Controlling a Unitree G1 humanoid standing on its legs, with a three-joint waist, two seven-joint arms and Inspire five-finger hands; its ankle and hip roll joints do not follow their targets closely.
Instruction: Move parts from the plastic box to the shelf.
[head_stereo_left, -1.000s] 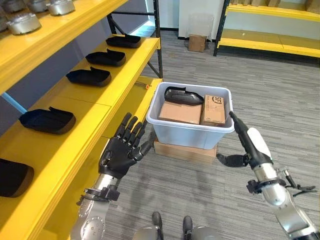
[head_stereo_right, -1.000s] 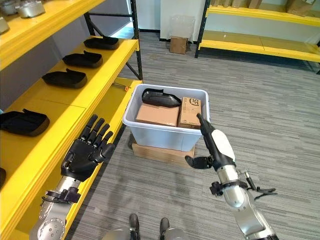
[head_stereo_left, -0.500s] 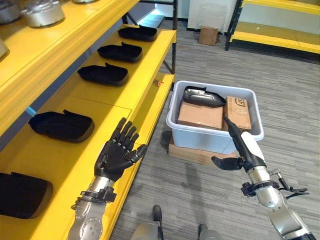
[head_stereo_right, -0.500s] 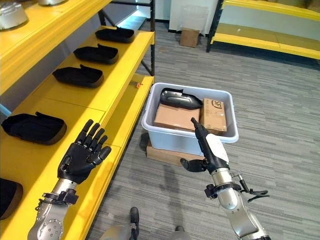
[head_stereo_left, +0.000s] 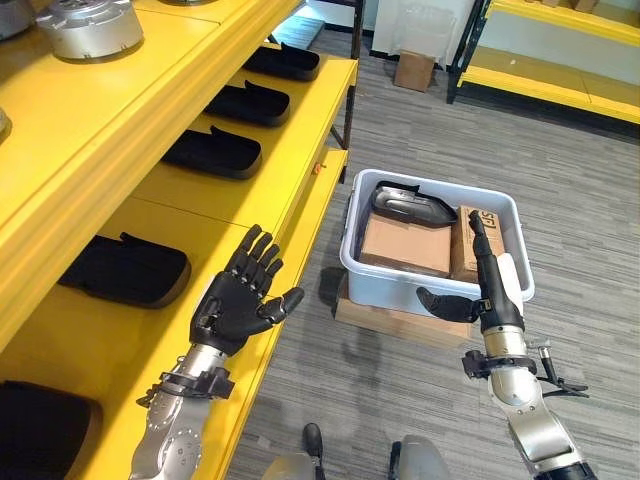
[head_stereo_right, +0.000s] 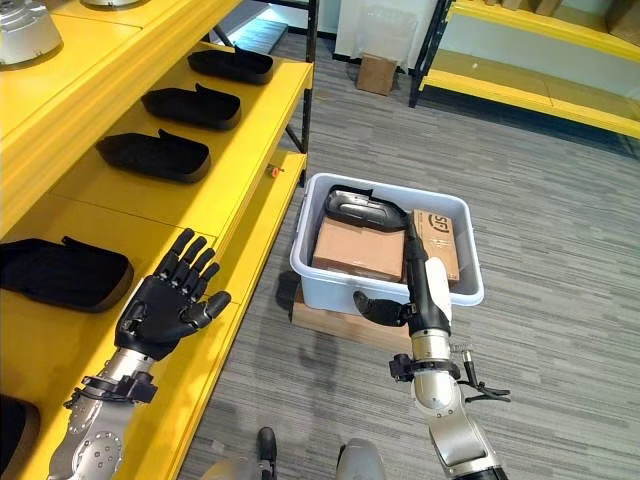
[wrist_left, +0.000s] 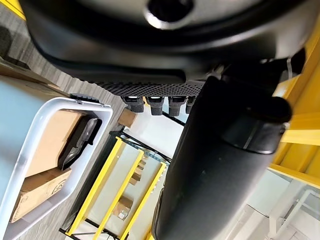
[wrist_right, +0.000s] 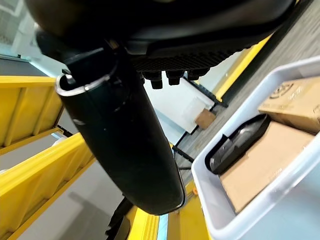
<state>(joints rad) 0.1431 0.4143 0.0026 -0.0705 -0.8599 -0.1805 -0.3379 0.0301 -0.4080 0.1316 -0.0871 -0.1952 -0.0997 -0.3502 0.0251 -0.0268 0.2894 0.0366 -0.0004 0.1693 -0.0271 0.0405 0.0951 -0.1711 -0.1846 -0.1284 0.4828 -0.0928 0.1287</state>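
Both hands hang empty with fingers straight: left hand lower left beside the yellow shelf, right hand lower right, poised before the plastic box holding a dark part on cardboard boxes.

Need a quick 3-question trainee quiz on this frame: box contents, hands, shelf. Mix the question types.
1. True or false: the left hand is holding a black part.
2. Multiple choice: what sits in the plastic box?
A. Only silver metal parts
B. One black part and cardboard boxes
C. Nothing
3. Fill in: the black parts already placed lie in a row on the yellow ____.

Key
1. False. Its fingers are spread and hold nothing; the right hand is open too, beside the box.
2. B
3. shelf
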